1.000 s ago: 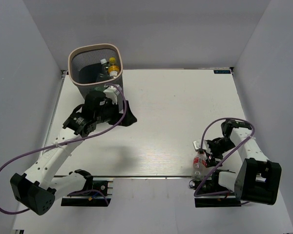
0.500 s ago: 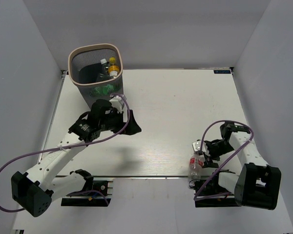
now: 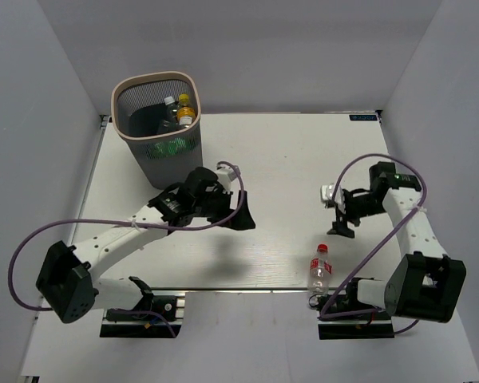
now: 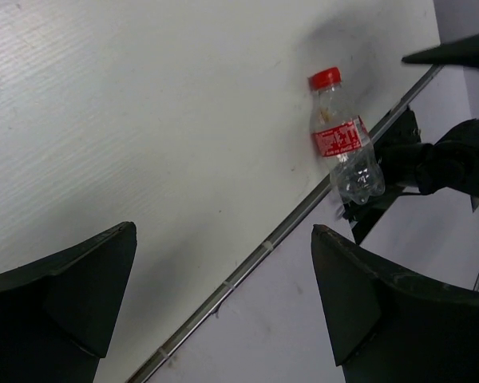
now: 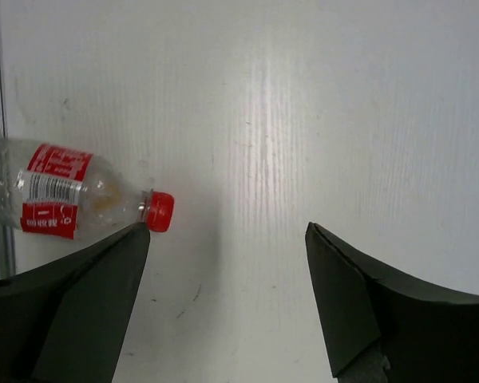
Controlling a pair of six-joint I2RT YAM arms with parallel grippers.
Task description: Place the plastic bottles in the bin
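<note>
From overhead alone the bin [image 3: 155, 77] shows; wrist views give left hand [image 4: 223, 243] and right hand [image 5: 225, 235] spread.

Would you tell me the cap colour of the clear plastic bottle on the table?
Red cap, clearest in right wrist view.

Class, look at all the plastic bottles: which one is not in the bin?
The clear bottle with the red cap and red label, alone on the table near its front edge. The other bottles all sit inside the bin.
</note>
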